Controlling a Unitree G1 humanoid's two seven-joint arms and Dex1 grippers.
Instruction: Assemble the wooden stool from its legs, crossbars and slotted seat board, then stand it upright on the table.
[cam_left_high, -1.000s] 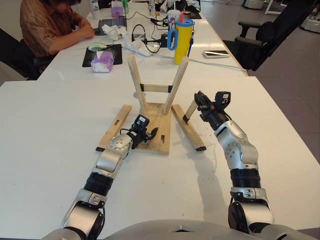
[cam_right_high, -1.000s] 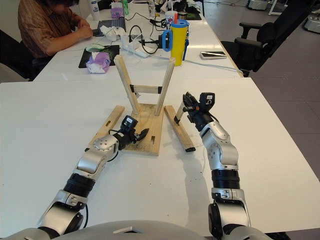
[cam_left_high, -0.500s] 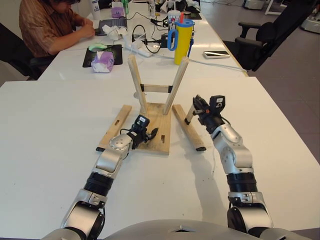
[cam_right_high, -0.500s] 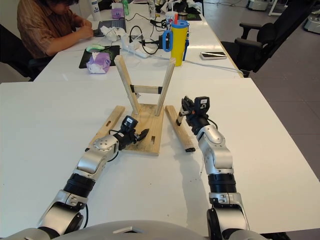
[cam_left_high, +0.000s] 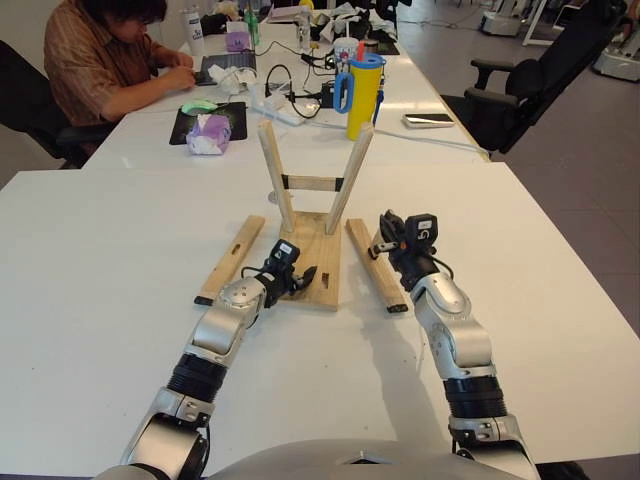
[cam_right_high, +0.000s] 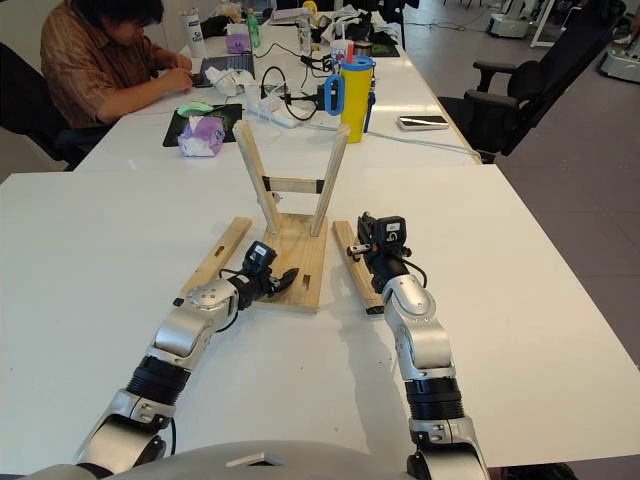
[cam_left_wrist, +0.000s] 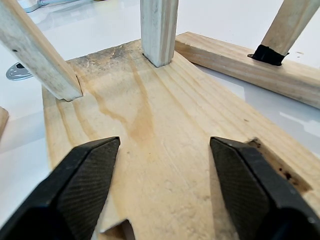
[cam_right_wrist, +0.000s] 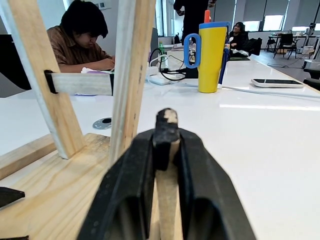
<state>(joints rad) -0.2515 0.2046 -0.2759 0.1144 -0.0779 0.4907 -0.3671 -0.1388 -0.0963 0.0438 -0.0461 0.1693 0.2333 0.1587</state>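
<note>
Right gripper (cam_right_wrist: 166, 150) jaws clamped on the black-tipped crossbar (cam_right_wrist: 167, 117) rising from a loose leg (cam_left_high: 385, 285); left gripper (cam_left_wrist: 165, 162) jaws apart, just above the seat board (cam_left_high: 322, 250).

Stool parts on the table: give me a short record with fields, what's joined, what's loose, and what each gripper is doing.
Joined: two standing legs upright in the seat board, linked by a crossbar
Loose: left leg and right leg, each flat beside the board
Left gripper: jaws open, over the board
Right gripper: jaws shut on a second crossbar rising from the right leg
</note>
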